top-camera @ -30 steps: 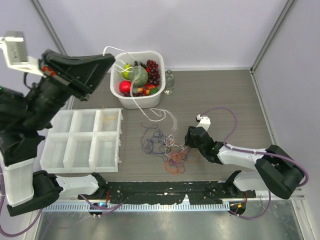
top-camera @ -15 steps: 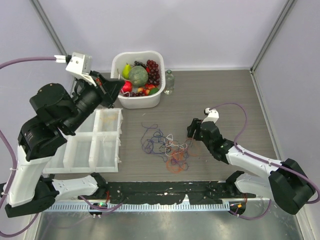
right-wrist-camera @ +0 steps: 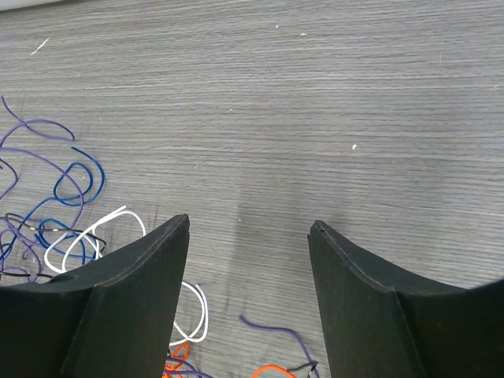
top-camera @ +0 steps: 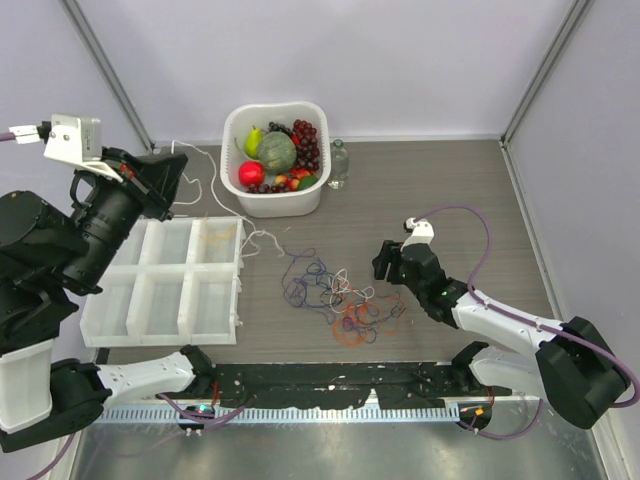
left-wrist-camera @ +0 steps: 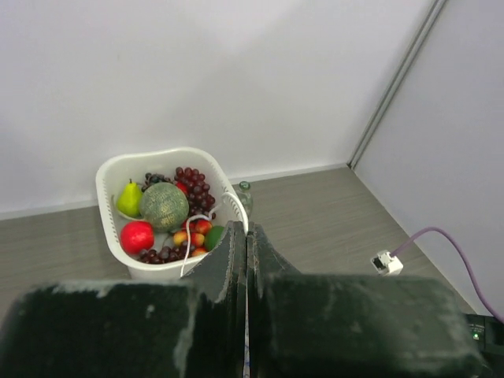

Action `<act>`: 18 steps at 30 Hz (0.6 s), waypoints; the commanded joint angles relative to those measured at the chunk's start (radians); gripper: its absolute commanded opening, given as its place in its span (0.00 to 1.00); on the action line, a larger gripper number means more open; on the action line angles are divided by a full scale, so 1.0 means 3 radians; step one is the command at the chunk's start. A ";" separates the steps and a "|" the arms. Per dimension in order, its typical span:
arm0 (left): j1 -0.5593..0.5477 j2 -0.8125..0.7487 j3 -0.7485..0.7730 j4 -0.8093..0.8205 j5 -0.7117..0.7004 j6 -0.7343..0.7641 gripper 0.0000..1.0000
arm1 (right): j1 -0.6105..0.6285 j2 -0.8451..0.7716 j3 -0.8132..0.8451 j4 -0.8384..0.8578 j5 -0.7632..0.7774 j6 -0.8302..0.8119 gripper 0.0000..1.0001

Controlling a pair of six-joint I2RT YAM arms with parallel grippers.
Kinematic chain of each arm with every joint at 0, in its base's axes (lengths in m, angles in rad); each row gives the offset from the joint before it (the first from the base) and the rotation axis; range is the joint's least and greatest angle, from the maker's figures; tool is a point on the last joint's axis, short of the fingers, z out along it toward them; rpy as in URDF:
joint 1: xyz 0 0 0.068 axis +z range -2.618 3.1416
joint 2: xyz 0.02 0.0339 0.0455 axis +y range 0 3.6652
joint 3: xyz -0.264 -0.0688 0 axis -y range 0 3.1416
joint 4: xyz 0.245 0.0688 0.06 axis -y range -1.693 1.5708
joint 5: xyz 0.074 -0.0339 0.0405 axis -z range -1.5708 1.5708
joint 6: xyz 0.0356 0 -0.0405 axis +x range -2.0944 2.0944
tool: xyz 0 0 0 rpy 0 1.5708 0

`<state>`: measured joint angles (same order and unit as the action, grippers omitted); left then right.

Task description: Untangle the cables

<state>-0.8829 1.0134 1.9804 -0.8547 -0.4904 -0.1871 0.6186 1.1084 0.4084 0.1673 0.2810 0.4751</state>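
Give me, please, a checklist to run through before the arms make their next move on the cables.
1. Left hand shut on the thin white cable: ok.
2. White cable free of the small multicoloured tangle of fine wires: cannot tell.
3. Right hand open: ok.
4. Right hand over the tangle: not ok; mostly bare grey wood-grain table shows between its fingers.

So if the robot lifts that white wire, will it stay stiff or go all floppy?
Probably floppy: the white wire sags in loose curves from the left gripper. Likely very light too, being so thin. It may drag the coloured tangle along, since its far end seems to run towards it.
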 commanded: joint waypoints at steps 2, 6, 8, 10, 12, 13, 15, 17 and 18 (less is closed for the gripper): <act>0.0003 0.0150 0.0178 -0.0020 -0.0012 0.0158 0.00 | -0.0017 0.0007 0.0009 0.0143 -0.0072 -0.0065 0.67; 0.0008 0.0237 0.0352 -0.0076 0.0034 0.0189 0.00 | -0.0017 0.0012 0.0004 0.0148 -0.0103 -0.0065 0.68; 0.0008 0.0232 0.0388 -0.0086 0.0024 0.0204 0.00 | -0.0017 0.0013 0.0004 0.0148 -0.0108 -0.0070 0.67; 0.0008 0.0212 0.0383 -0.0086 -0.0017 0.0220 0.00 | -0.0017 0.0007 0.0004 0.0148 -0.0113 -0.0065 0.67; 0.0008 0.0186 0.0373 -0.0096 -0.0058 0.0230 0.00 | -0.0017 0.0002 -0.0001 0.0153 -0.0113 -0.0060 0.67; 0.0013 0.0166 0.0363 -0.0106 -0.0083 0.0230 0.00 | -0.0017 0.0002 -0.0001 0.0153 -0.0123 -0.0065 0.67; 0.0008 0.0130 0.0332 -0.0137 -0.0170 0.0240 0.00 | -0.0017 -0.0003 -0.0001 0.0148 -0.0134 -0.0070 0.68; 0.0013 0.0059 0.0215 -0.0147 -0.0262 0.0235 0.00 | -0.0017 -0.0023 -0.0006 0.0148 -0.0134 -0.0065 0.67; 0.0008 -0.0013 0.0129 -0.0147 -0.0293 0.0230 0.00 | -0.0017 -0.0028 -0.0011 0.0148 -0.0134 -0.0065 0.67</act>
<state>-0.8822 1.0634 2.0586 -0.8978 -0.5182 -0.1398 0.6178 1.1088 0.4084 0.1677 0.2413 0.4686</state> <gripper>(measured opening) 0.011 0.674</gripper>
